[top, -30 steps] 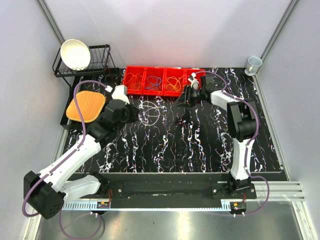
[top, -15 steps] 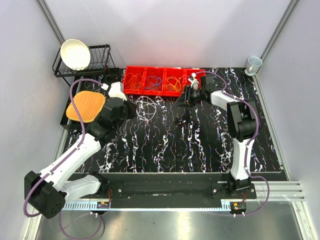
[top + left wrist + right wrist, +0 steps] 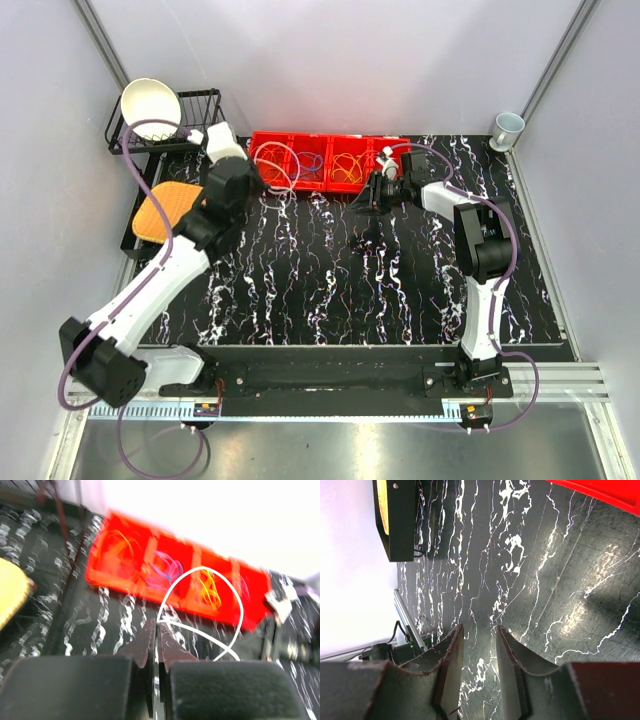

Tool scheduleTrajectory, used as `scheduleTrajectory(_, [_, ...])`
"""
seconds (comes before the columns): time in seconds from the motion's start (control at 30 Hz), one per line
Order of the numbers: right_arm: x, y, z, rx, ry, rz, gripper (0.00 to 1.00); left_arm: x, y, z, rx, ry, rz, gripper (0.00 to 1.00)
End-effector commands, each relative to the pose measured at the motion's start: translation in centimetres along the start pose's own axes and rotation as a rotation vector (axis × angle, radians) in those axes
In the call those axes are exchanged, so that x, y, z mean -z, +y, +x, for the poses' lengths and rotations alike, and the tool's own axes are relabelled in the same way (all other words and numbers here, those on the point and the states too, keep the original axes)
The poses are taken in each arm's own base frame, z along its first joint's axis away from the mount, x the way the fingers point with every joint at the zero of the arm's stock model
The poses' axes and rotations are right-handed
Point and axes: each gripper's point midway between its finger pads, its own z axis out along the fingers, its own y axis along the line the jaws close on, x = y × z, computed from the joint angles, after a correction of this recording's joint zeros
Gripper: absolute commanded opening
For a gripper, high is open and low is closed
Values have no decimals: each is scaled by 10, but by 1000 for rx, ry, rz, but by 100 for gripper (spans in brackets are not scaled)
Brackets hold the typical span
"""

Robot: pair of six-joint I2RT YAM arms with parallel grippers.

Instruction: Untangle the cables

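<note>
Left wrist view showed the left gripper [image 3: 156,626] pinched shut on the white cable [image 3: 202,568], held clear of the table [image 3: 90,615] so its loop hung free near the red bin tray [image 3: 115,580] at twelve o'clock; right gripper [image 3: 479,627] hovered part-open, empty

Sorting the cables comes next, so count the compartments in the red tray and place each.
4, side by side in the red tray at the table's far edge: leftmost, under the white cable; second; third; rightmost, partly hidden by the right arm.
</note>
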Motion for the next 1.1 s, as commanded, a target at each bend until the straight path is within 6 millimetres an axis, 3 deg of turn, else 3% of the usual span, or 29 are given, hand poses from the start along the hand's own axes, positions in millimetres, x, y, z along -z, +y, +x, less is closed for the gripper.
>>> scheduleTrajectory(0.0, [13,23,-14,60,-48,-38,38,-19,9,-39,-29,-107,-167,0])
scheduleTrajectory(0.03, [13,24,-15,60,-48,-41,38,-22,11,-49,-30,-134,-200,0])
scheduleTrajectory(0.2, [13,26,-14,63,-47,-49,38,-49,17,-52,-96,-162,-329,0])
scheduleTrajectory(0.23, [13,27,-14,64,-47,-49,37,-50,15,-62,-90,-186,-348,0])
scheduleTrajectory(0.37, [15,29,-14,72,-49,-61,37,-79,10,-56,-139,-179,-389,0])
scheduleTrajectory(0.43, [16,30,-14,77,-50,-71,38,-88,9,-64,-146,-191,-405,0])
scheduleTrajectory(0.57, [19,40,-13,98,-47,-112,38,-116,14,-59,-160,-177,-447,0])
scheduleTrajectory(0.67, [21,43,-11,108,-48,-126,38,-133,19,-61,-152,-182,-473,0])
scheduleTrajectory(0.7, [22,43,-9,105,-44,-126,38,-136,23,-71,-139,-202,-492,0])
scheduleTrajectory(0.77, [23,48,-14,135,-61,-145,38,-149,28,-65,-151,-192,-511,0])
scheduleTrajectory(0.8, [22,48,-14,137,-63,-146,39,-153,30,-73,-141,-206,-516,0])
scheduleTrajectory(0.83, [22,48,-14,138,-62,-147,39,-162,33,-67,-147,-195,-519,0])
scheduleTrajectory(0.9, [22,47,-14,133,-60,-148,39,-172,36,-74,-139,-204,-522,0])
scheduleTrajectory(0.93, [22,47,-14,135,-59,-151,39,-182,39,-65,-153,-189,-530,0])
scheduleTrajectory(1.0, [21,47,-13,137,-57,-155,39,-190,41,-70,-148,-197,-533,0])
scheduleTrajectory(1.07, [21,49,-14,142,-58,-165,39,-204,46,-59,-166,-176,-544,0])
